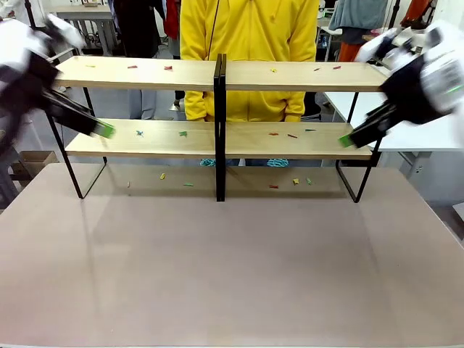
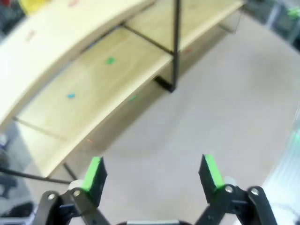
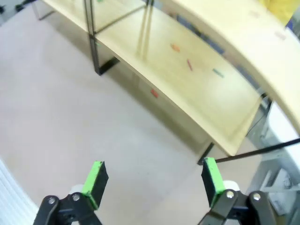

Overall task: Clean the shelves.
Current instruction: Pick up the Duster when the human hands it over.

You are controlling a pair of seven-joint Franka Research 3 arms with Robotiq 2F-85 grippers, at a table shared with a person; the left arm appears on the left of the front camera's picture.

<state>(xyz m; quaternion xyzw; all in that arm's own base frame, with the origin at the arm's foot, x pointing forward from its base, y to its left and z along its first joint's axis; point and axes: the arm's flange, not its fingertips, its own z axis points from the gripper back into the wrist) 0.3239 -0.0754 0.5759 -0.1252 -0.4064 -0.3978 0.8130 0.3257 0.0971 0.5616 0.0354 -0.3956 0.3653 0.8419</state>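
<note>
Cleaning looks undone: coloured scraps (image 1: 168, 68) litter the two-tier light-wood, black-framed shelves (image 1: 304, 75); left claw (image 2: 152, 173) and right claw (image 3: 152, 176) flank it, both spread.

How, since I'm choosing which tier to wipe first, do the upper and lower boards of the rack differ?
The upper board carries mostly red scraps plus a yellow one, while the lower board mixes blue, green and red. The open left gripper and right gripper sit at the lower board's height near its ends, not the upper board's. Both boards are light wood, crossed by the black centre post.
</note>
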